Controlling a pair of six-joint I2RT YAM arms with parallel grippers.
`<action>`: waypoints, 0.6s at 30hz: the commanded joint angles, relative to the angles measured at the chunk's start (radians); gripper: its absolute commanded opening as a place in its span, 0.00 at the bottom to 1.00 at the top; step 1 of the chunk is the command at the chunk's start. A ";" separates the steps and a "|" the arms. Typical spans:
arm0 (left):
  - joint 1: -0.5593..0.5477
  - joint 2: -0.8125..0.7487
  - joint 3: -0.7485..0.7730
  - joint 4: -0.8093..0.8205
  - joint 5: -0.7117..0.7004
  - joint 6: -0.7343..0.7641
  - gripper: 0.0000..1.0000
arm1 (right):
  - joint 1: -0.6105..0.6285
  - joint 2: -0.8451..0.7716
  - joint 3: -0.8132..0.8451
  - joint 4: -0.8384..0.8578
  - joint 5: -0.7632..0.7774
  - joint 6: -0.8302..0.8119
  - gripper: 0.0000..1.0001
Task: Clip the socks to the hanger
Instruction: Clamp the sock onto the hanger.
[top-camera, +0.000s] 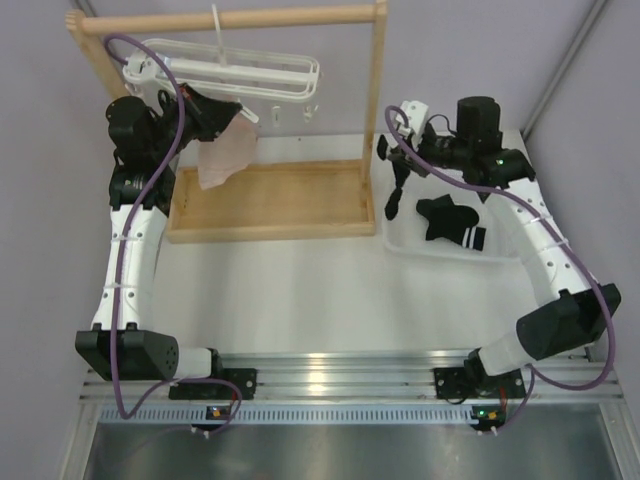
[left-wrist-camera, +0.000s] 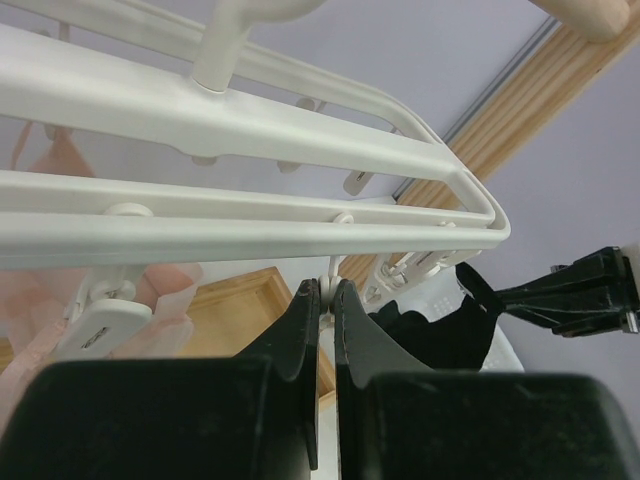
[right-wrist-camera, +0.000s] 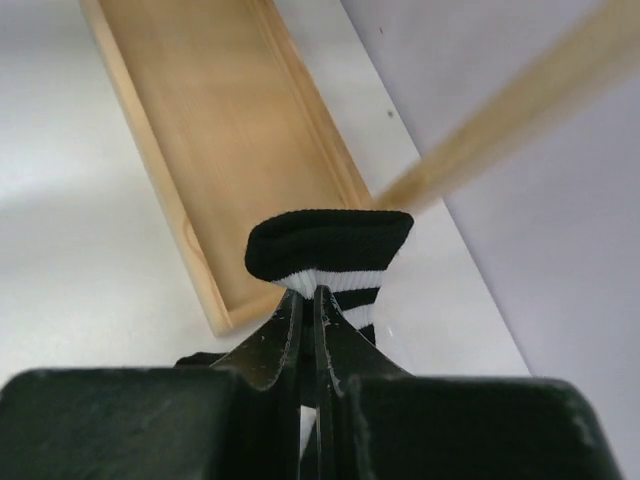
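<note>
1. Table (top-camera: 300, 290): white top, with both arm bases at the near edge.
2. Rack (top-camera: 265, 205): wooden tray base with two posts and a rod across the top, standing at the far side.
3. Bin (top-camera: 400, 243): shallow and white, just right of the rack base.
4. Hanger (top-camera: 250, 70): white oblong frame, hooked on the rod towards its left end. Small clips (top-camera: 307, 112) dangle beneath it.
5. Cloth (top-camera: 225, 155): pale pink, hanging from the left part of the hanger above the rack base.
6. Spare socks (top-camera: 450, 222): black, one with a white-striped cuff, lying in the bin. Count unclear.
7. Sock (right-wrist-camera: 330, 245): black with white cuff stripes.
   - It is lifted and hangs over the left end of the bin.
   - It is just right of the rack's right post, apart from the hanger and not clipped.
8. Right gripper (right-wrist-camera: 318, 300): clenched on the sock at its striped cuff, which bunches above the fingertips.
9. Left gripper (left-wrist-camera: 327, 295): raised, tips just under the hanger's near bar.
   - The fingers are pressed together.
   - A thin white clip stem sits at the tips; I cannot tell whether it is pinched.
</note>
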 joint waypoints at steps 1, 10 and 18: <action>0.001 -0.017 0.027 -0.029 0.041 -0.005 0.00 | 0.128 -0.028 0.051 0.180 -0.002 0.139 0.00; 0.001 -0.024 0.017 -0.037 0.044 -0.007 0.00 | 0.430 0.115 0.155 0.392 0.189 0.222 0.00; -0.001 -0.031 0.016 -0.056 0.053 -0.025 0.00 | 0.569 0.286 0.335 0.493 0.343 0.246 0.00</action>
